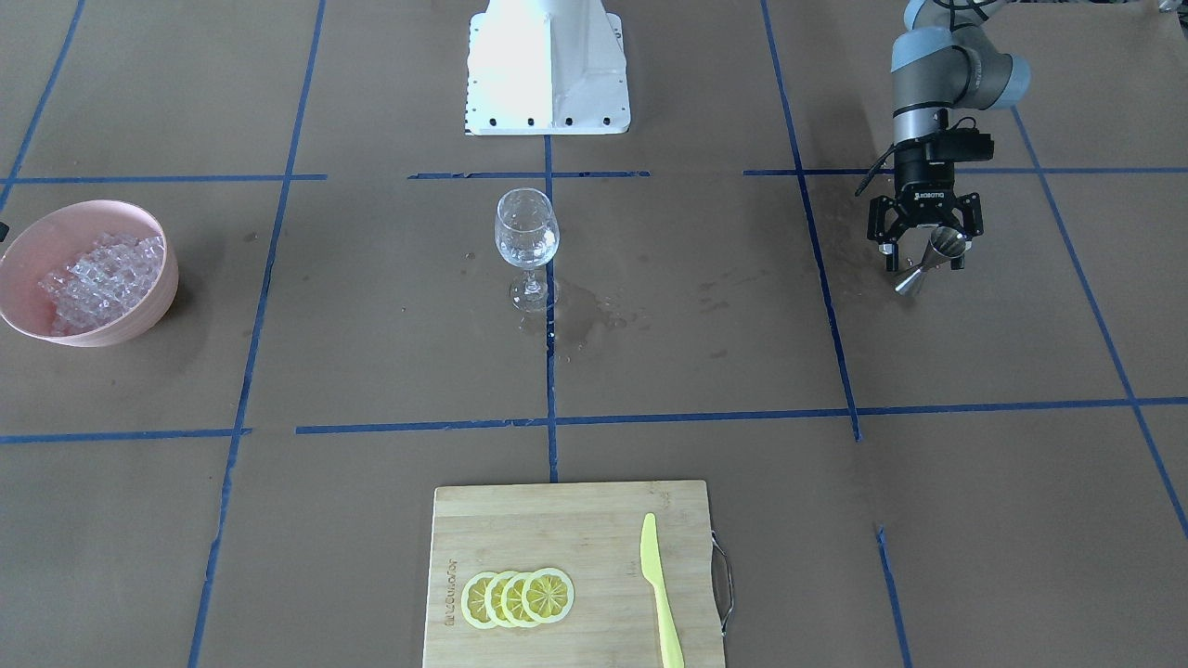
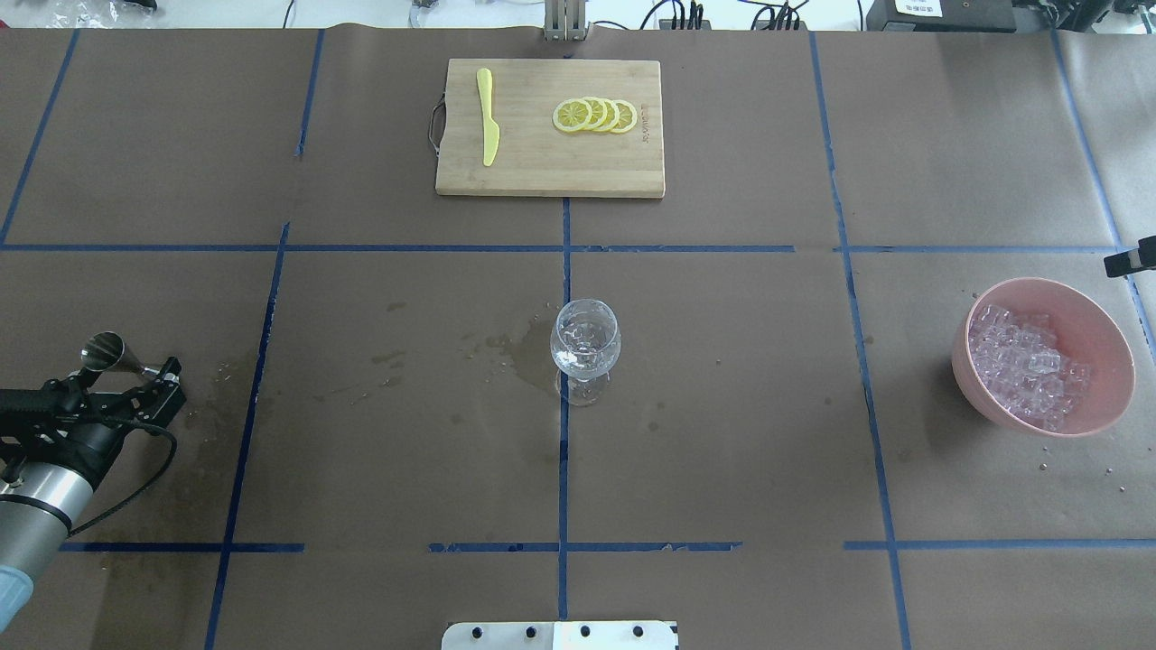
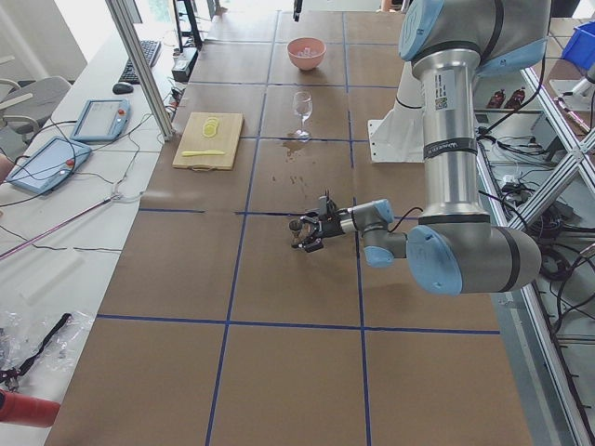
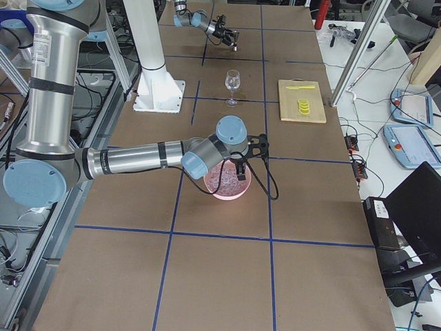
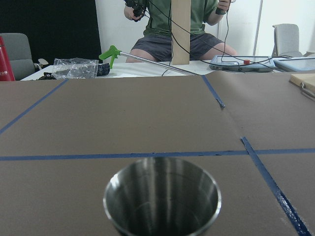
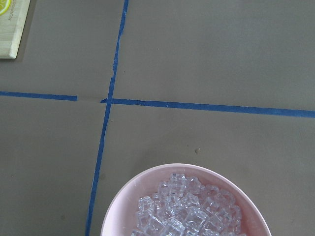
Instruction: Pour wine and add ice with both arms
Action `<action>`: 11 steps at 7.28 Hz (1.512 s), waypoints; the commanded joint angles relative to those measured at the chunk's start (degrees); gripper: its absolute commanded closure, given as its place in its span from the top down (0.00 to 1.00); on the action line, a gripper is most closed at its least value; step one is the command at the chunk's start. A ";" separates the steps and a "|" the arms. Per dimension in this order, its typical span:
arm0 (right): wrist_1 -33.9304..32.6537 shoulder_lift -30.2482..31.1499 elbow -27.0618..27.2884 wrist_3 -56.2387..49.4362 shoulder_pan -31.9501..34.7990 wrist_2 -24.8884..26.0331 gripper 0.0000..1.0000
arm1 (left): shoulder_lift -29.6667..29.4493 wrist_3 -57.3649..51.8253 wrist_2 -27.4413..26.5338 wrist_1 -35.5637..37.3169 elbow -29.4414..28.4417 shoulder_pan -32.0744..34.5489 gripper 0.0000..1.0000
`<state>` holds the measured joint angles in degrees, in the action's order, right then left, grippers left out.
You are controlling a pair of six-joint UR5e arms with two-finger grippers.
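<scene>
Now L arm (image 1: 928, 88) low, L fingers (image 1: 879, 224) open around tilted jigger (image 1: 931, 258); R arm (image 4: 138, 158) over ice (image 2: 1025, 366) bowl (image 2: 1104, 336), R fingers (image 4: 241, 172) unclear.

The brown paper-covered table (image 2: 722, 406), gridded with blue tape, carries a clear stemmed wine glass (image 2: 585, 343) at its centre beside a wet stain (image 2: 524, 348), a round pink bowl (image 2: 1088, 314), a bamboo cutting board (image 2: 542, 167) and a white boxy pedestal (image 1: 548, 65).

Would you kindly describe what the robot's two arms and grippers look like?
Both arms, the left arm and the right arm, are grey metal tubes with pale blue joint caps. The left gripper is black with white lettering on its body and a black cable looping beside the wrist. The right gripper also looks black, with a cable loop; its details are too small.
</scene>
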<state>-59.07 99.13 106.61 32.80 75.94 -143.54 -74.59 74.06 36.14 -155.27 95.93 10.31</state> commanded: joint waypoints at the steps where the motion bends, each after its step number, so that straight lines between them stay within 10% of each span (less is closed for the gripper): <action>1: -0.08 0.02 0.09 0.07 0.00 -0.07 1.00 | 4.61 -4.08 9.68 0.05 5.29 0.06 1.00; 5: -0.08 0.10 0.27 5.83 -2.70 0.36 1.00 | 12.44 -15.57 28.35 0.05 13.05 2.59 1.00; 8: -0.08 3.43 0.35 10.52 -13.06 9.56 1.00 | 12.89 -30.95 54.12 -0.38 12.62 22.73 1.00; 11: -0.16 4.40 -0.08 15.97 -16.96 12.06 1.00 | 12.98 -42.60 62.81 -4.58 10.69 31.96 1.00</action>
<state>-59.17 102.67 106.82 47.22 60.12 -132.44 -61.68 34.35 95.90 -157.44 107.67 39.47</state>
